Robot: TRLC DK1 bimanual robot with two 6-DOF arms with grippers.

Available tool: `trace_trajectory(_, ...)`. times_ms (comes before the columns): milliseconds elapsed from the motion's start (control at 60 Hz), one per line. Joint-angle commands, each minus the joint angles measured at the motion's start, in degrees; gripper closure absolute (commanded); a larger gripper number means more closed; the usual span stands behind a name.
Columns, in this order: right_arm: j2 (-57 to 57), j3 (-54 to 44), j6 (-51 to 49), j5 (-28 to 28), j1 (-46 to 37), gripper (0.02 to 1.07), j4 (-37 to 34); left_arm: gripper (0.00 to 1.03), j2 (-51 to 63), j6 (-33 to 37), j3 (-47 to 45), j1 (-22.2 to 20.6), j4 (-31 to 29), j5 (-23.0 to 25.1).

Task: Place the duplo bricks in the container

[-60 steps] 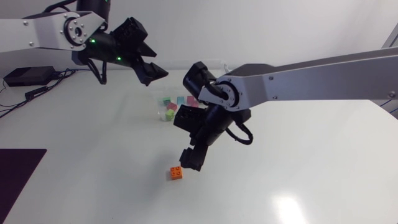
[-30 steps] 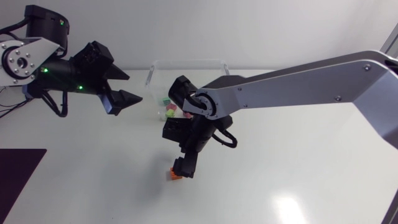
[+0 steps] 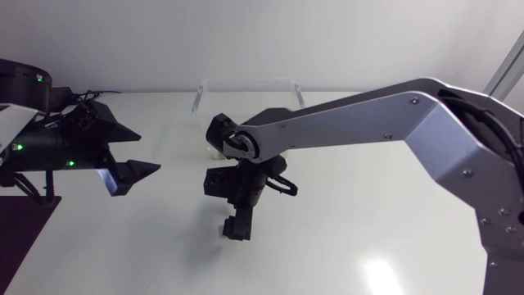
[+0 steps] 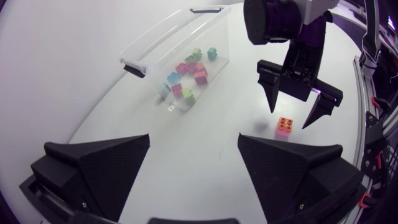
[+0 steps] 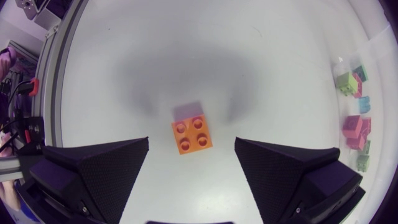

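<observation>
Right gripper (image 4: 289,116) above brick (image 5: 191,135), bricks (image 4: 188,70) in container (image 4: 161,32)

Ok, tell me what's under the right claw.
An orange brick sits on the table below the right claw, between its open fingers, untouched. In the head view the claw covers it.
</observation>
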Motion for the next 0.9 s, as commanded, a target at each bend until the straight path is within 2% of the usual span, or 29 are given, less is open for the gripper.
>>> trace_trajectory(0, 2.0, 2.4, -2.0, 0.4, 0.6, 0.07, -1.9, 0.04, -2.9, 0.2, -2.8, 1.5, 0.0, -0.1)
trace_trajectory(350, 4.9, 5.9, -2.6, 1.1, 1.2, 0.15, -5.8, 0.04, -10.5, -0.4, -9.1, 5.7, 0.0, 0.0)
trace_trajectory(583, 6.4, 6.7, -3.1, 2.6, 2.1, 0.18, -7.1, 0.04, -14.3, -1.1, -11.8, 6.9, 0.0, 0.2)
trace_trajectory(883, 8.9, 7.7, -2.8, 3.4, 3.2, 0.47, -8.5, 0.04, -18.9, -1.2, -14.0, 8.7, -1.6, 1.2)
